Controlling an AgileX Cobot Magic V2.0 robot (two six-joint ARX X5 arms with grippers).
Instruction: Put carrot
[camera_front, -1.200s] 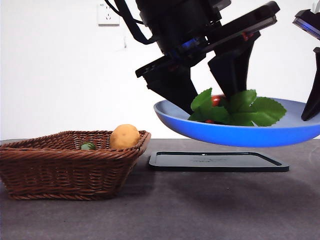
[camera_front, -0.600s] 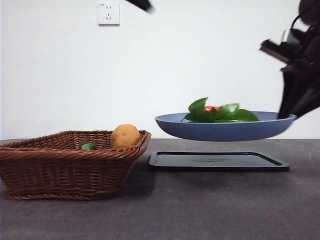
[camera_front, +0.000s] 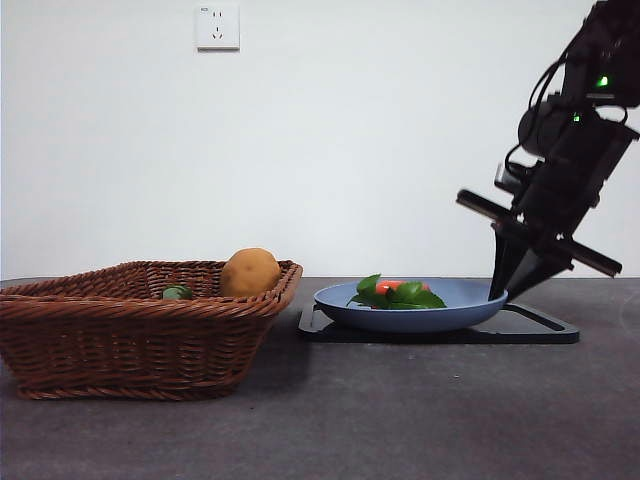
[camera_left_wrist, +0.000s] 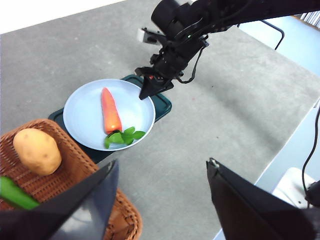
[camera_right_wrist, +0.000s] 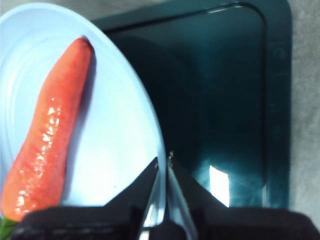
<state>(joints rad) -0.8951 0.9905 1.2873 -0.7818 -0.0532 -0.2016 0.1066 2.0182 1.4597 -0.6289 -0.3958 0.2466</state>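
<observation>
Right claw (camera_right_wrist: 163, 165): jaws pinched together on the rim of the blue plate (camera_right_wrist: 125, 120), at the plate's edge farthest from the basket. Plate sits on the dark tray (camera_front: 540, 325), which lies flat on the grey tabletop (camera_front: 400, 420).

Carrot (camera_left_wrist: 110, 109) lies lengthwise in the plate, green leaves (camera_left_wrist: 123, 137) at the end toward the basket; in the front view only its orange top and foliage show above the rim.

Left claw (camera_left_wrist: 160, 200): jaws wide apart, holding nothing, high above the tabletop.

Wicker basket (camera_front: 130, 335) stands just beside the tray, holding a potato (camera_front: 250, 272) and a small green item (camera_front: 178, 292), too hidden to identify.
</observation>
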